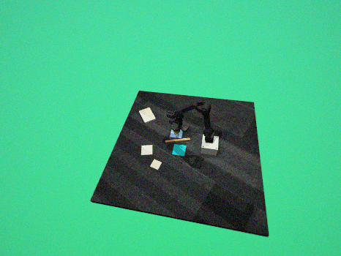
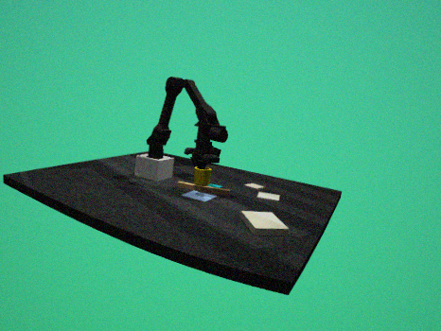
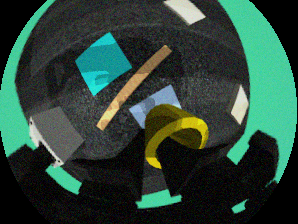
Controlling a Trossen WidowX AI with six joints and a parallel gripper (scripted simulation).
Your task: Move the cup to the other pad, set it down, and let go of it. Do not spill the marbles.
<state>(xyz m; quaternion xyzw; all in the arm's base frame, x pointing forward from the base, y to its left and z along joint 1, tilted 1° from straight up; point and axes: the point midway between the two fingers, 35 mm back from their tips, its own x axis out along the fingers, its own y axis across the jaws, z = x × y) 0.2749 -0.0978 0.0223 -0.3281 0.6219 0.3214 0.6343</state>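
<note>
The yellow cup [image 1: 176, 132] [image 2: 202, 177] [image 3: 165, 113] is upright and held a little above the blue pad [image 1: 175, 136] [image 2: 207, 197] [image 3: 167, 95], with a gap below it in the exterior view. My gripper [image 2: 202, 166] [image 3: 148, 131] is shut on the cup's wall, one finger inside and one outside. The cyan pad [image 1: 179, 150] [image 2: 216, 186] [image 3: 112, 55] is bare, on the other side of the wooden bar. No marbles can be made out; a finger hides much of the cup's inside.
The wooden bar [image 1: 183, 140] [image 3: 132, 86] lies between the two pads. A thick cream block [image 1: 147, 115] [image 2: 265, 221] and two cream tiles [image 1: 146, 150] [image 1: 156, 164] lie away from the pads. The arm stands on a pale box [image 1: 210, 149] [image 2: 162, 169].
</note>
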